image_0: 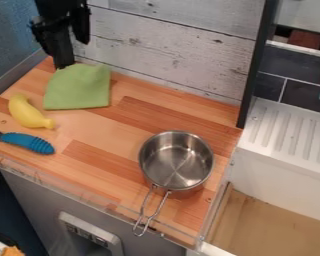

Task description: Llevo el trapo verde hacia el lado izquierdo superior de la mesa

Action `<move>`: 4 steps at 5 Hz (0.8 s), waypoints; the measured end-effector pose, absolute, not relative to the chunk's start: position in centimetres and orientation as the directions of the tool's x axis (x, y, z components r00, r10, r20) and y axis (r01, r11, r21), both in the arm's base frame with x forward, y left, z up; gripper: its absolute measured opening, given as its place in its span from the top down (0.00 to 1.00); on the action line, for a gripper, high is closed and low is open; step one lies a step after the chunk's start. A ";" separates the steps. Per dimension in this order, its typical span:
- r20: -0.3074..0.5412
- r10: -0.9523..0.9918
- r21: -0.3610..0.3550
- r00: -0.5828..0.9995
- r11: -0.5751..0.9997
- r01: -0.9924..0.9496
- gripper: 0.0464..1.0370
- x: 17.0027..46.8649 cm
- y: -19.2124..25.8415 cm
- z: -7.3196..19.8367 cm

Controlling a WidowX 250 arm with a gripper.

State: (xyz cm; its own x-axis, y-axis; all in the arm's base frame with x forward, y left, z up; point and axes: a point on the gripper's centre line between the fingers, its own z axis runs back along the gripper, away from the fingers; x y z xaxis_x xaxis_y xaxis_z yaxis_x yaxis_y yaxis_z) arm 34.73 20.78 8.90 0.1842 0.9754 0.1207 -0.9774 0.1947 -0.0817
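Observation:
At the upper left of the camera view, the black gripper [64, 54] hangs down in front of the wall, near the green cloth [78, 89]. I cannot tell whether it holds the cloth. The cloth lies spread on the upper left part of the wooden table [126, 127], near the back wall.
A yellow banana [29, 113] lies just below and left of the cloth, and a blue-handled tool [28, 142] is nearer the front left edge. A metal pan [176, 160] stands on the right half, handle toward the front. Beyond the right edge is a white sink [283, 172].

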 end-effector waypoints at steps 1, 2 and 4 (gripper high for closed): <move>0.120 0.976 -0.082 0.180 0.190 -0.978 0.04 34.7 20.8 8.9; 0.120 0.976 -0.081 0.183 0.193 -0.978 0.04 34.7 20.8 8.9; 0.121 0.976 -0.083 0.181 0.192 -0.978 0.04 34.7 20.8 9.0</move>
